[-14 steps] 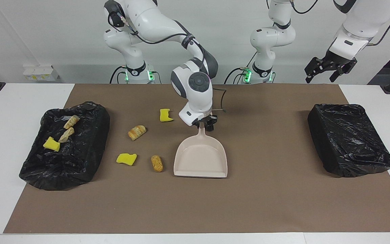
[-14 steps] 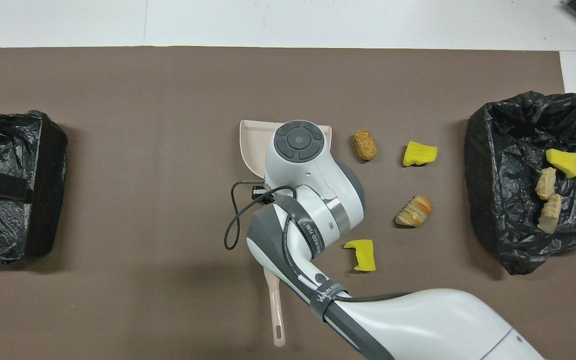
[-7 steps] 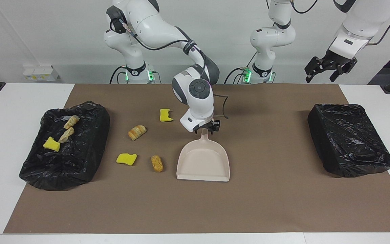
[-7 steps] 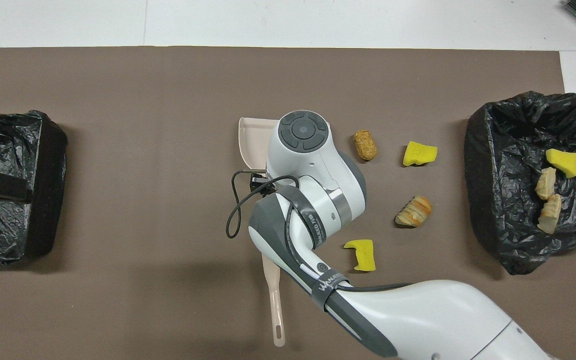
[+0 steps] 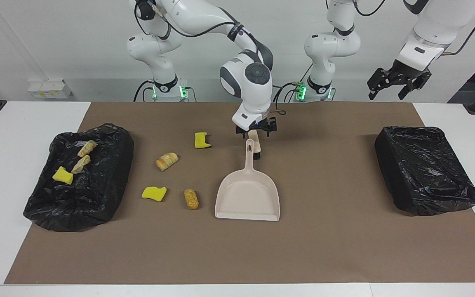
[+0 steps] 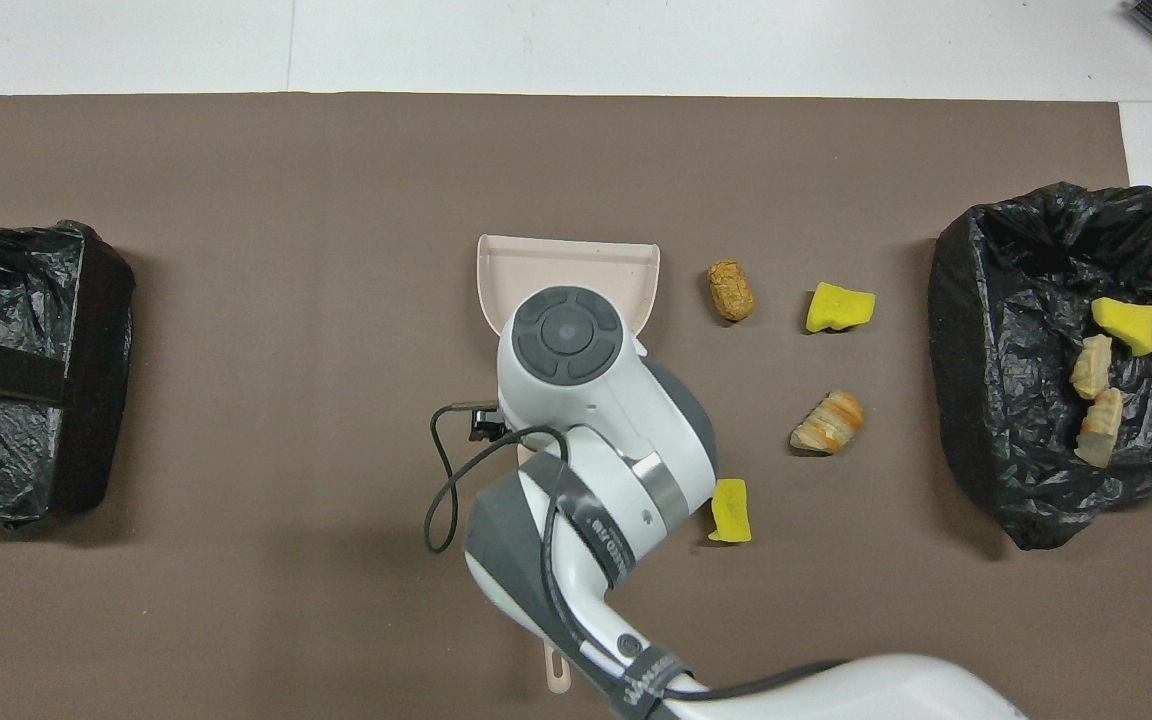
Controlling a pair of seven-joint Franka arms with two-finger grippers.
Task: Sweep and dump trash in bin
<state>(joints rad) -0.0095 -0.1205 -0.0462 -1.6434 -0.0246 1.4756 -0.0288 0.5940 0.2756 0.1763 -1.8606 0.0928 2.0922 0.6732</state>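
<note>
Two high opposed cameras, facing and overhead, share the mat [image 5: 237, 255].

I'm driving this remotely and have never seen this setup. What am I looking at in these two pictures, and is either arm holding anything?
These are two white robot arms, each ending in a two-finger gripper. One picture faces them from across the table; the other looks steeply down from above their end.

The right gripper hangs open over the handle of the beige dustpan, which lies empty on the brown mat. A small beige piece with a dark tip lies by the handle, possibly the brush. The left gripper waits open, raised at its own end of the table. Neither holds anything.

Four trash pieces lie loose on the mat beside the dustpan. Three more sit in the black-lined bin at the right arm's end. A second black bin sits at the left arm's end.
</note>
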